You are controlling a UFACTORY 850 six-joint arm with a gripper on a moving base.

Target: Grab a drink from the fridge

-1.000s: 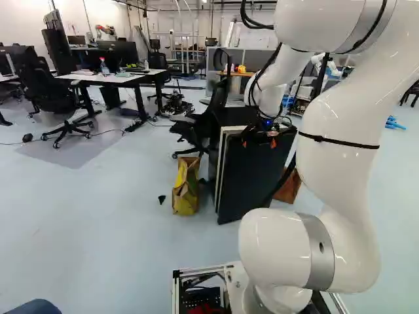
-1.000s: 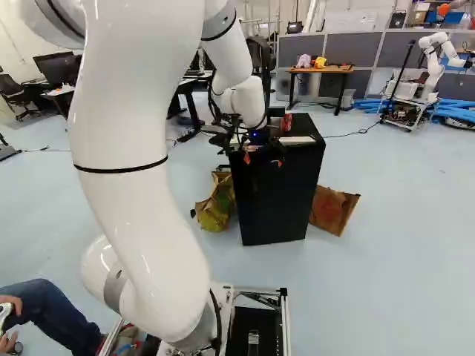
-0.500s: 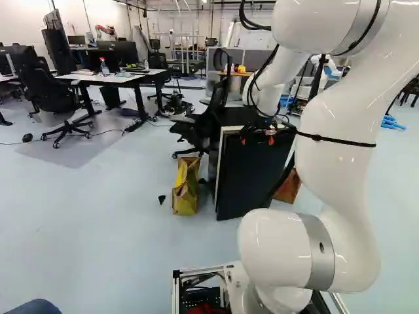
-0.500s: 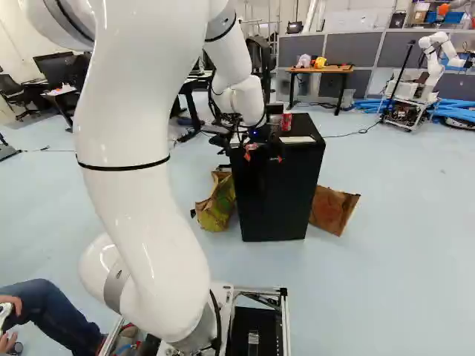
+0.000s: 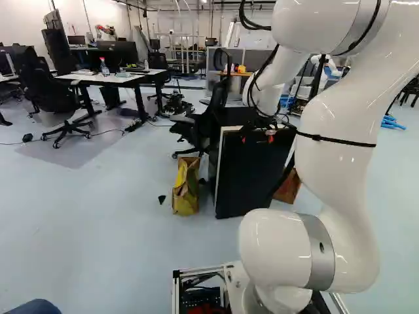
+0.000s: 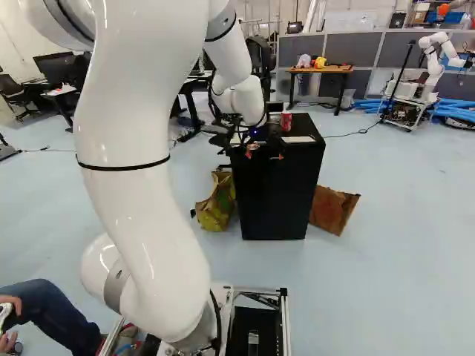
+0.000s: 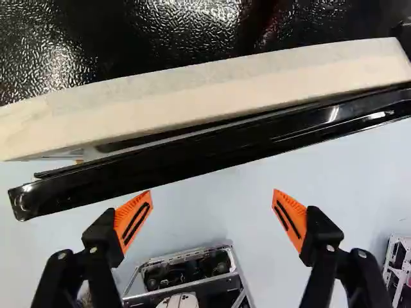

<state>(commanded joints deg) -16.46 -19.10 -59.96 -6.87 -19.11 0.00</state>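
My end effector [image 7: 212, 197] is wide open, holding nothing; the fridge door [image 7: 212, 151] looks a bit open; grabbing a drink is left.

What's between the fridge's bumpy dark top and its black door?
The wrist view shows a pale strip beside the dark top, then a narrow gap before the black door.
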